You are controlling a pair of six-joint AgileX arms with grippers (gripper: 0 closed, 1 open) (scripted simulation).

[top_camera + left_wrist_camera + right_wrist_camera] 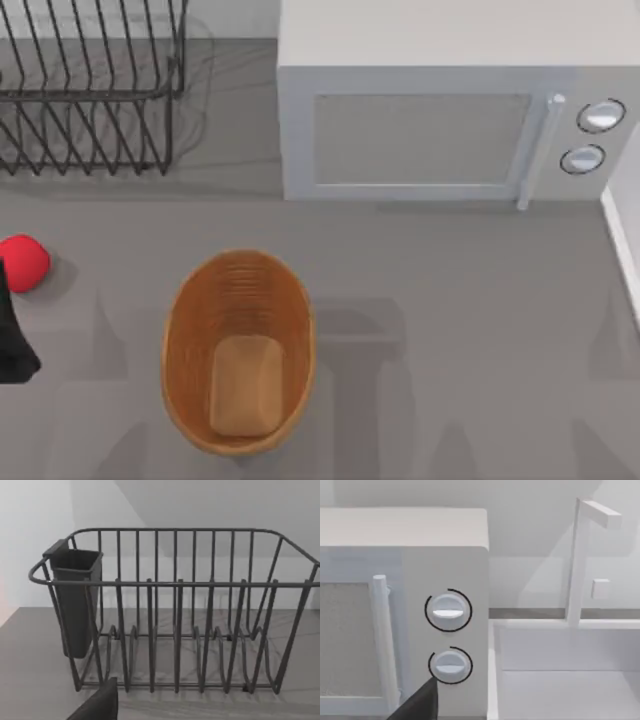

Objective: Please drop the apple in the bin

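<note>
The left gripper (12,330) sat at the far left edge of the table, a dark shape partly cut off in the top view; whether its jaws were wide or narrow could not be told. Just beside it, toward the back, lay the apple (22,262), small, smooth, round and bright red, resting on the grey table (470,330). The bin (238,352), an oval brown wicker basket with ribbed sides and a flat tan bottom, stood well apart to the right of the apple, near the front middle, with bare table between them. Behind the apple stood a black wire dish rack (175,615) with upright bars and a dark rectangular cup (75,600) hung at one corner. A boxy pale grey microwave (440,110) with two round knobs (448,611) stood at the back right. In the right wrist view a white sink (560,680) lay beside the microwave.
</note>
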